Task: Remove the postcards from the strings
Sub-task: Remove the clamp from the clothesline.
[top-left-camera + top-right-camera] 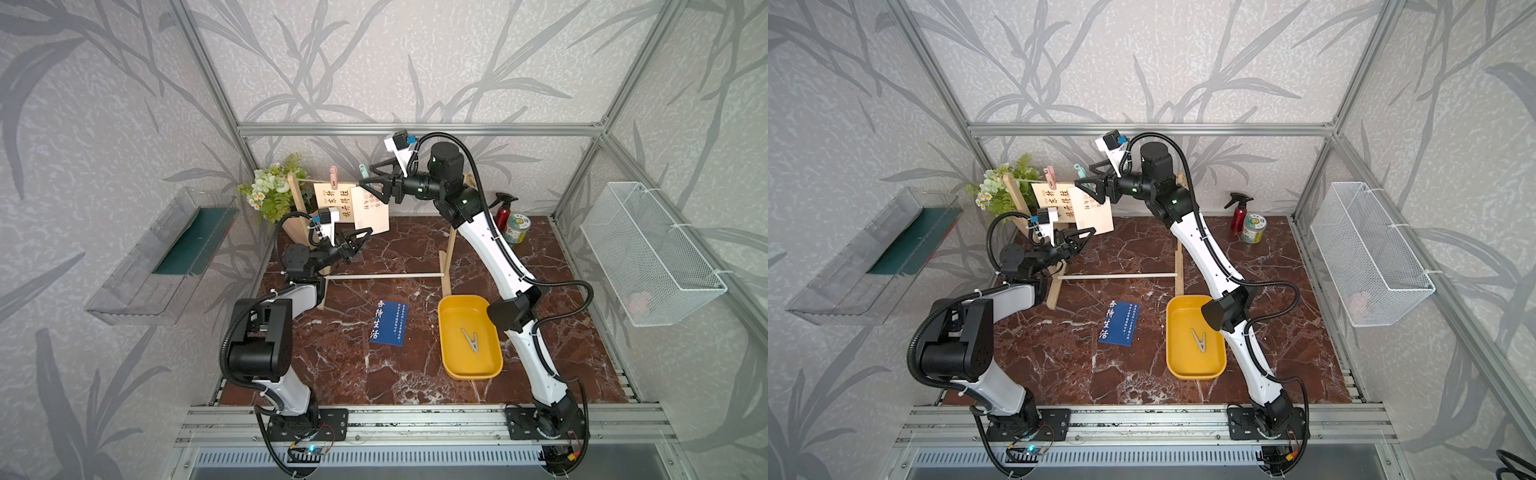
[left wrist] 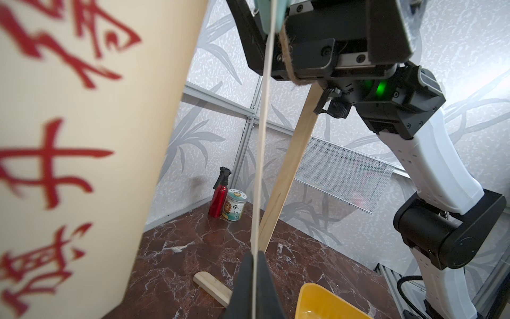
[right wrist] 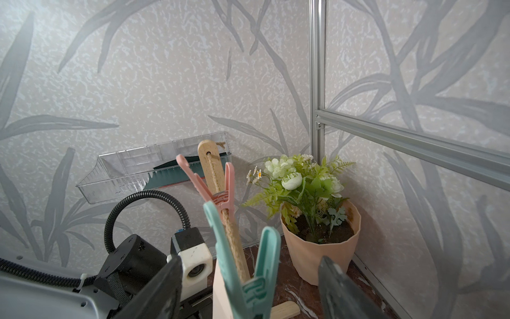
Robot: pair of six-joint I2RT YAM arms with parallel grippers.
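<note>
The pale card [image 1: 376,216] hangs from the string [image 3: 234,234] under a teal peg [image 1: 363,170], and the left gripper [image 1: 366,232] is closed on its lower corner. The right gripper [image 1: 365,176] is open, one finger on each side of that peg. A cream card [image 1: 328,199] hangs beside it under a pink peg [image 1: 333,174]. A blue card [image 1: 389,323] lies flat on the table [image 1: 374,374].

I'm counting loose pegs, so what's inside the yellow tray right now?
One grey clothespeg lies flat in the yellow tray, and the rest of the visible floor is bare. The right arm covers the tray's far right corner, so anything there cannot be seen.
</note>
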